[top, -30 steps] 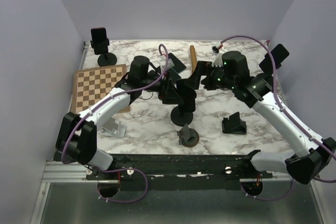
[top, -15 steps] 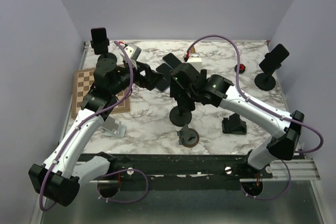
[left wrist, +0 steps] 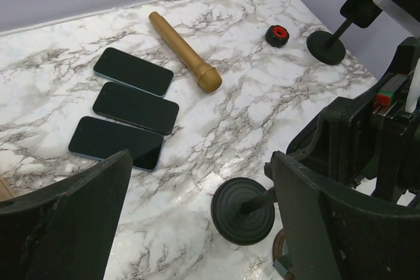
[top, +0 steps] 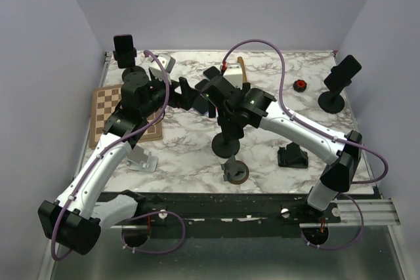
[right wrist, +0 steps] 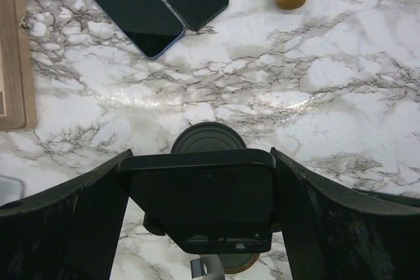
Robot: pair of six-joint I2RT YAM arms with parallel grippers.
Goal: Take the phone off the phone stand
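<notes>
A dark phone [right wrist: 200, 195] sits upright in the black phone stand, whose round base [right wrist: 209, 139] shows behind it on the marble. My right gripper [right wrist: 202, 155] reaches over the stand from above, and its two fingers press against the phone's left and right edges. From the top view the right gripper [top: 226, 113] covers the phone above the stand base [top: 228, 143]. My left gripper [top: 190, 94] hovers to the left of the stand, open and empty. Its own view shows the stand base [left wrist: 244, 211] below the spread jaws of the left gripper [left wrist: 200, 159].
Three phones [left wrist: 134, 106] lie flat at the back beside a gold microphone [left wrist: 184, 50] and a red knob [left wrist: 277, 34]. Other stands holding phones rise at the back left [top: 125, 50] and right [top: 341, 77]. A chessboard [top: 108, 106], silver stand [top: 143, 160], black holder [top: 292, 155] and small brown-based stand [top: 234, 172] lie nearer.
The left gripper pulled back from the centre stand to the left and opened wider. The right gripper swung left over the stand and its fingers closed in on the phone.
</notes>
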